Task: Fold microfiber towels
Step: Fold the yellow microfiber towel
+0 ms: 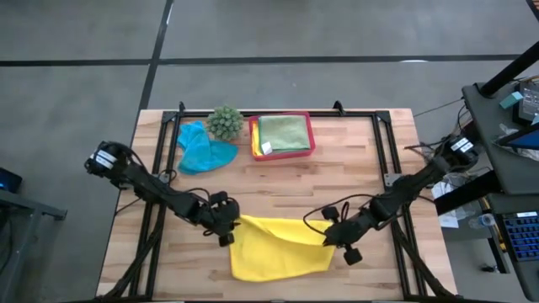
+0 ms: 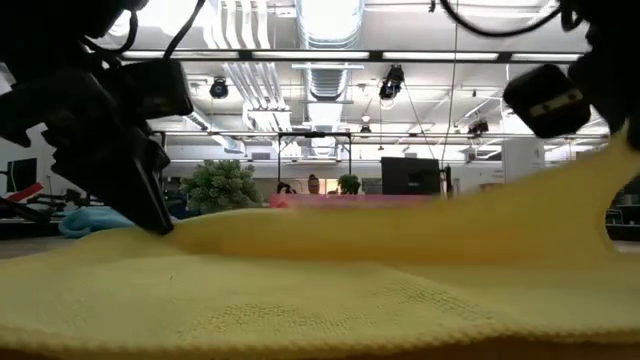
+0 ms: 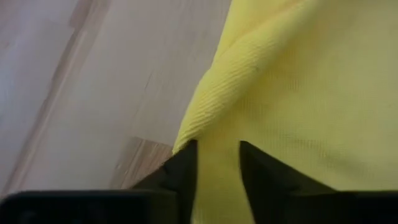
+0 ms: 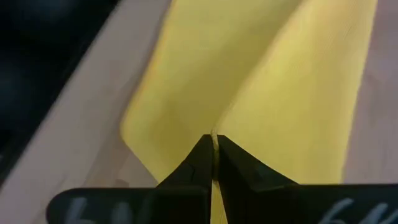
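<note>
— Yellow towel (image 2: 330, 290) fills the low view, soft woven microfiber, lying rumpled on the front of the wooden worktop (image 1: 278, 181).
— And the hands?
— Right hand (image 4: 214, 149) is pressed together, pinching the cloth's right edge. Left hand (image 3: 217, 165) straddles the left edge, fingers slightly apart with cloth between them.
— Others?
— Teal towel (image 1: 202, 151) crumpled at the back beside a spiky plant (image 1: 225, 123); green towel (image 1: 282, 132) folded flat in a pink tray (image 1: 310, 139).
</note>
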You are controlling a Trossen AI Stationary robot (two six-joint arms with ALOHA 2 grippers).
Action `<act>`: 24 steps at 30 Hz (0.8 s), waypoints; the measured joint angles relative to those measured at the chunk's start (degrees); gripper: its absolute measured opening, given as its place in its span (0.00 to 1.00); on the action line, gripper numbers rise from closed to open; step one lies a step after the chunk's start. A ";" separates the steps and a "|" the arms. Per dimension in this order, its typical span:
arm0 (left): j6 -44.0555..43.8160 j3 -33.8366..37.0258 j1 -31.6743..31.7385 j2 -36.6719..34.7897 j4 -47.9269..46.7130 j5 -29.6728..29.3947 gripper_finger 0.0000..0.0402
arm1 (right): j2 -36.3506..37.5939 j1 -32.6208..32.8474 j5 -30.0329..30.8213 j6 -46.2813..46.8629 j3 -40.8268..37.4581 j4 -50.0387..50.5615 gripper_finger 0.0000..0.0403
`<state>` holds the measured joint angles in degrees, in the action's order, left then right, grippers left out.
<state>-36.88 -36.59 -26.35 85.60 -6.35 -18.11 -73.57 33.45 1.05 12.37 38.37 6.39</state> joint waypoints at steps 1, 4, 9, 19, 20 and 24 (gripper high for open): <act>0.13 -0.22 0.00 0.43 0.04 0.00 0.19 | -1.07 -0.04 -0.01 0.13 0.00 -0.17 0.02; 0.13 -0.92 -0.33 0.70 -0.42 0.07 0.03 | -4.08 -0.09 0.19 0.41 -0.01 -1.37 0.02; 2.90 -5.97 -1.97 0.39 -1.76 -0.92 0.00 | -7.08 -0.09 0.23 1.62 0.26 -2.07 0.02; -0.58 -16.72 -6.93 2.32 -15.41 -1.33 0.00 | -7.51 1.03 0.52 7.34 -1.78 -2.48 0.02; -2.92 -16.48 -6.90 2.34 -16.09 -1.48 0.00 | -7.51 1.29 0.49 7.52 -2.23 -2.47 0.02; -11.29 -14.89 -6.64 2.34 -20.15 -1.09 0.02 | -7.53 1.53 0.52 8.62 -3.48 -2.51 0.02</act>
<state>-48.17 -51.49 -32.99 87.94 -26.50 -19.20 -81.10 34.98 1.57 20.99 34.89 3.88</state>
